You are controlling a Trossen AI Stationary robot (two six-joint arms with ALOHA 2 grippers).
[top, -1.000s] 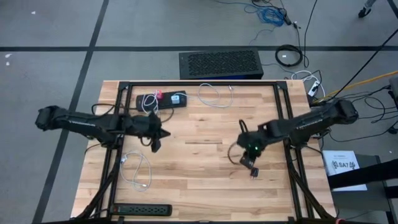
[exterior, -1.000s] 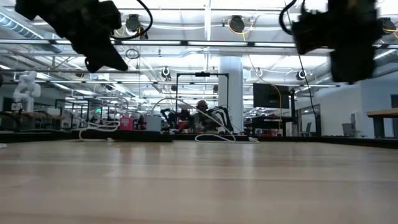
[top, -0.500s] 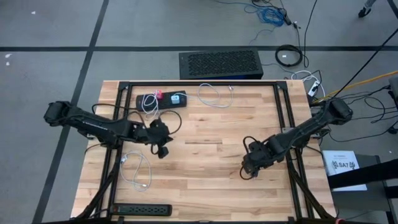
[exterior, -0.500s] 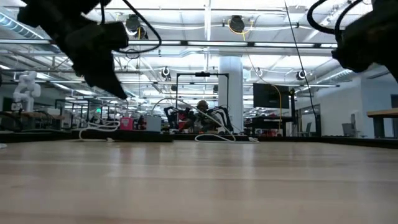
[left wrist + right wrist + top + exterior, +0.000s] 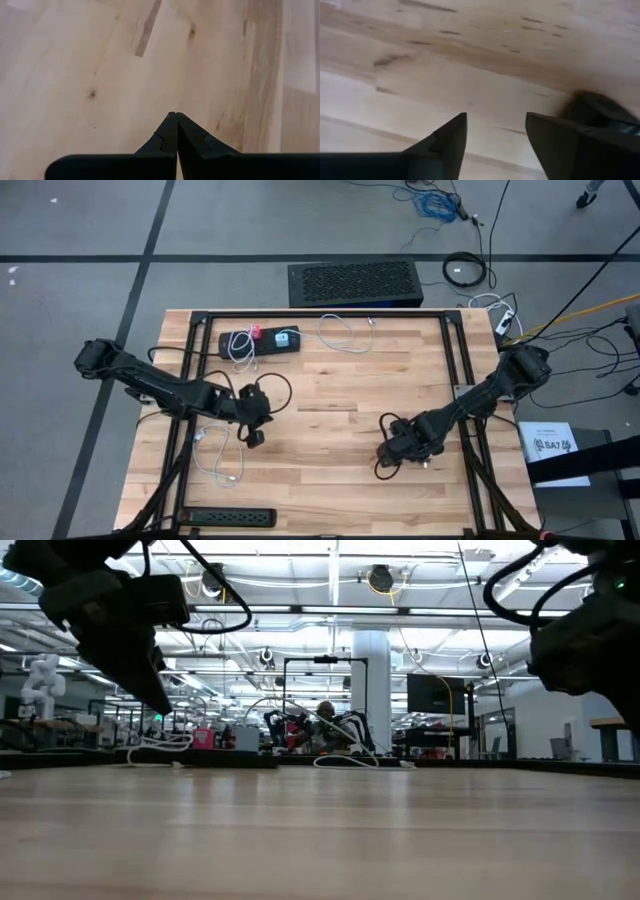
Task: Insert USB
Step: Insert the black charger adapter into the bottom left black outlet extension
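A white USB cable (image 5: pixel 218 452) lies coiled on the wooden table (image 5: pixel 330 480) near its front left. A black hub (image 5: pixel 260 340) with a pink and a pale blue part and a white cord plugged in sits at the far left. My left gripper (image 5: pixel 254 438) hovers shut just right of the coiled cable, over bare wood (image 5: pixel 174 116). It holds nothing. My right gripper (image 5: pixel 383 463) hangs over the near right of the table, pointing steeply down. Its fingers stand open (image 5: pixel 496 120) with only wood between them.
A second white cable (image 5: pixel 345 332) lies at the far middle. A black power strip (image 5: pixel 225 517) lies along the near edge at the left. A black frame (image 5: pixel 460 360) rims the table. A black cable loop (image 5: pixel 385 425) hangs beside my right gripper.
Both grippers have sunk and gone toward the table's near edge. The left one has ended beside the coiled white cable. The right one has also rolled at the wrist.
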